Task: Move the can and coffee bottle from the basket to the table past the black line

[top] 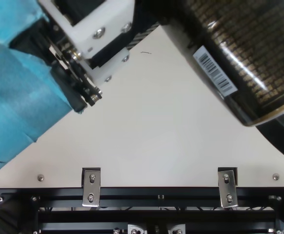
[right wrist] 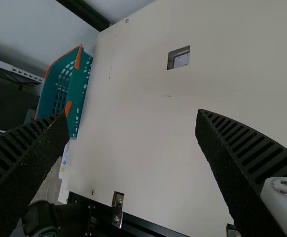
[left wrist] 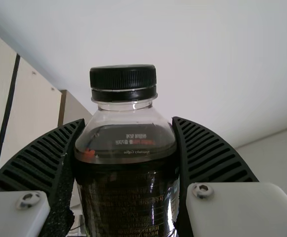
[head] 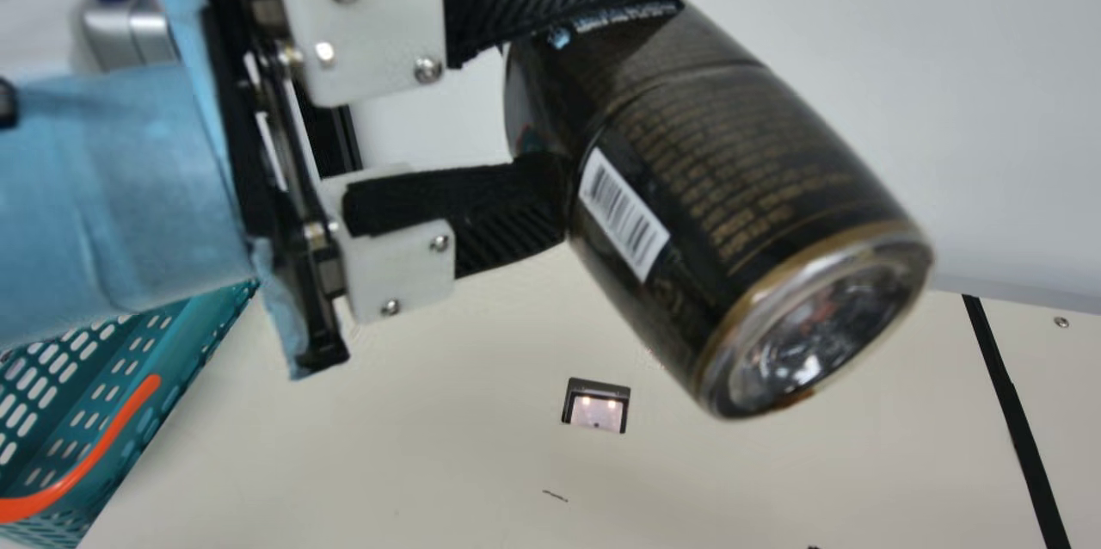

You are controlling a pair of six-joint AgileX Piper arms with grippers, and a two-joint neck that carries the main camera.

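left gripper (head: 624, 97) pinches coffee bottle (head: 740, 188) aloft, out of basket (head: 193, 325); placement past black line (head: 1014, 420) outstanding. right gripper (right wrist: 132, 114) spread. can's progress: cannot tell.

A plain whitish wall (head: 912, 110) rises behind the cream table (head: 413, 428), which has a small four-sided cutout (head: 596, 407).

A black line (head: 1013, 411) marks the table (head: 413, 437) — basket (head: 191, 334) (teal) at edge.
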